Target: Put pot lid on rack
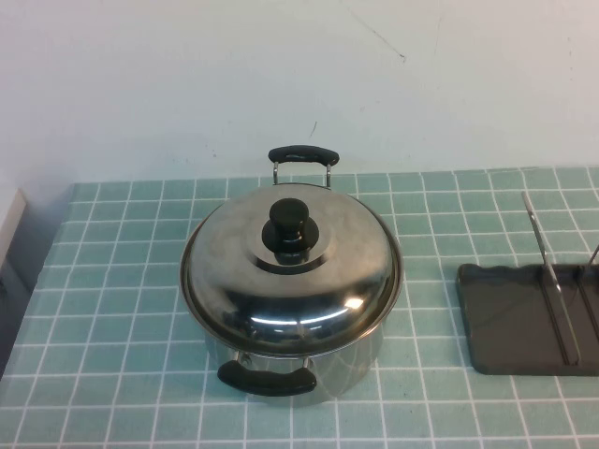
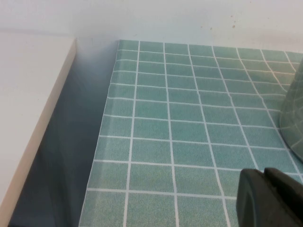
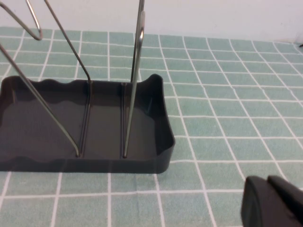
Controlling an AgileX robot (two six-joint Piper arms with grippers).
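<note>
High view – pot lid (image 1: 291,271): we see it seated on the steel pot (image 1: 281,360) at mid-desk, black knob (image 1: 291,228) upright at its centre.
High view – rack (image 1: 529,318): dark tray at the right edge of the tiled desk (image 1: 122,309), well apart from the pot; wire dividers (image 1: 552,281) standing. Neither arm shows here.
Left wrist view – left gripper (image 2: 272,198): only a dark tip visible, low over bare tiles near the desk's left side; we cannot tell how the jaws stand. A curved steel wall, likely the pot (image 2: 293,118), sits at the frame edge.
Right wrist view – right gripper (image 3: 274,203): dark tip just beside the rack (image 3: 85,123); jaw state not readable either.
Status: nothing grasped yet, in our judgement.
Risks: the knob is small and rounded – an off-centre pinch could let the domed lid swing or slip; a lid this wide may knock the thin wires or tip the light tray when slotted in.
</note>
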